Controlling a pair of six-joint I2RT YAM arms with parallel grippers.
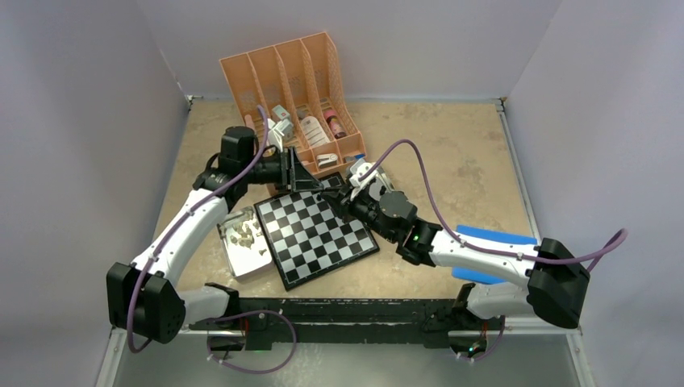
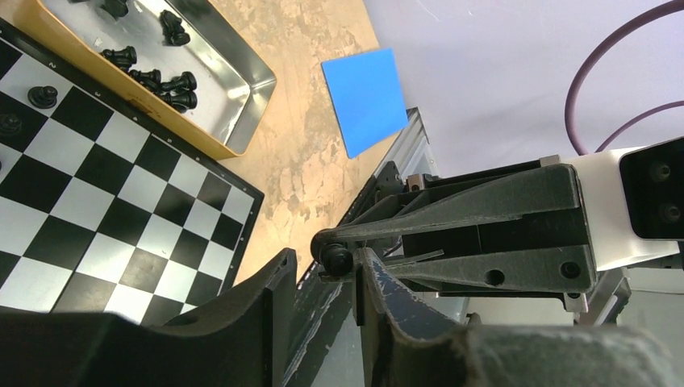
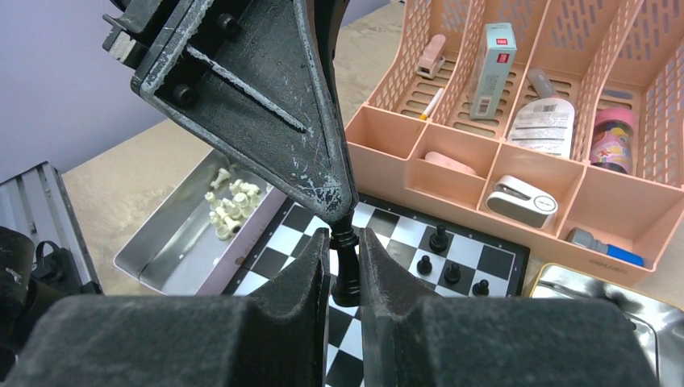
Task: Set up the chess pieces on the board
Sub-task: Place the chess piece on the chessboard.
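Top view: board (image 1: 314,238) at the centre of the table (image 1: 452,161); left gripper (image 1: 317,185) and right gripper (image 1: 335,193) meet over its far corner; beige pieces (image 1: 242,234) in a tray (image 1: 256,266) just beside.
Left wrist: left fingers (image 2: 258,314) narrowly apart round a black piece (image 2: 335,260) (gap on one side, seemingly unclamped).
Right wrist: right fingers (image 3: 306,278) clamp that piece above the board; four black pieces (image 3: 440,239) stand on squares nearest the pink organizer (image 3: 500,161).
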